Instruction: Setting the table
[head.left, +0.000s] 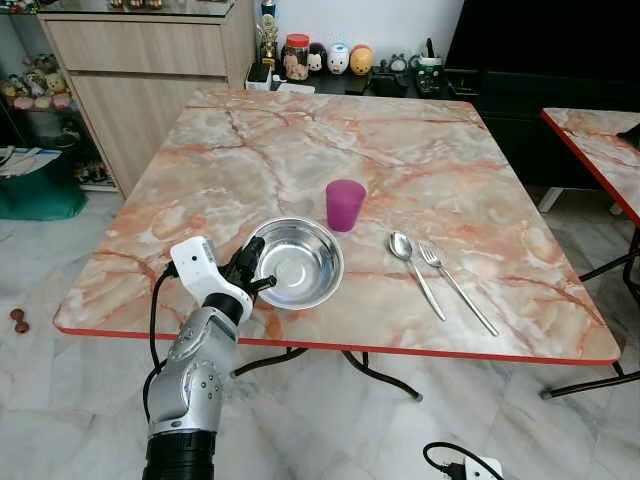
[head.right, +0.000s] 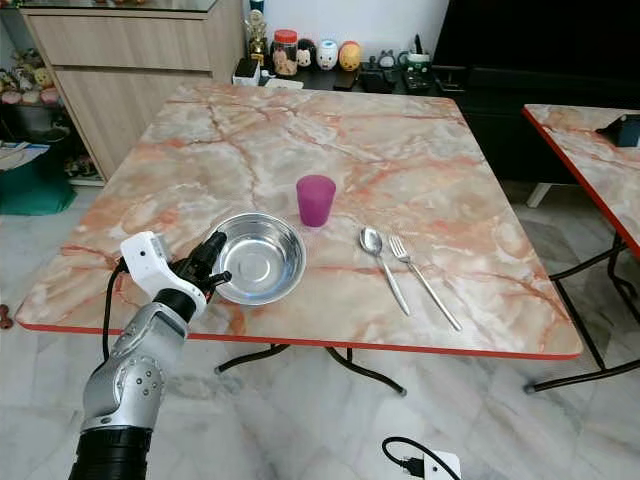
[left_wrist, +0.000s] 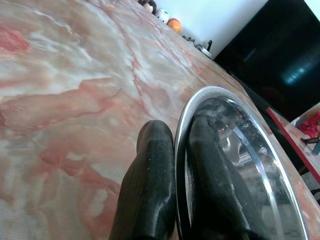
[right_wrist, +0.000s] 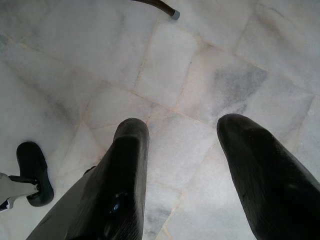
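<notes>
One steel bowl (head.left: 294, 264), one purple cup (head.left: 345, 204), one spoon (head.left: 414, 270), one fork (head.left: 456, 286), all but the bowl on a marble-pattern tabletop (head.left: 300, 140) with a red edge. Bowl is held tilted above the table near the front edge, left of centre; cup just behind it, apart. Spoon and fork lie side by side right of the bowl, not touching, long axes running from the back edge toward the front-right corner, heads pointing to the back edge. Left gripper (head.left: 256, 272) at the bowl's left rim, fingers (left_wrist: 150, 190) pinched on the rim, one inside, one outside. Right gripper (right_wrist: 182, 170) hangs over pale marble floor tiles (right_wrist: 190, 65), fingers spread apart. Wooden cabinet (head.left: 150, 60) and a shelf with jars and figurines (head.left: 330, 58) behind; a second matching table (head.left: 600, 150) on the right.
</notes>
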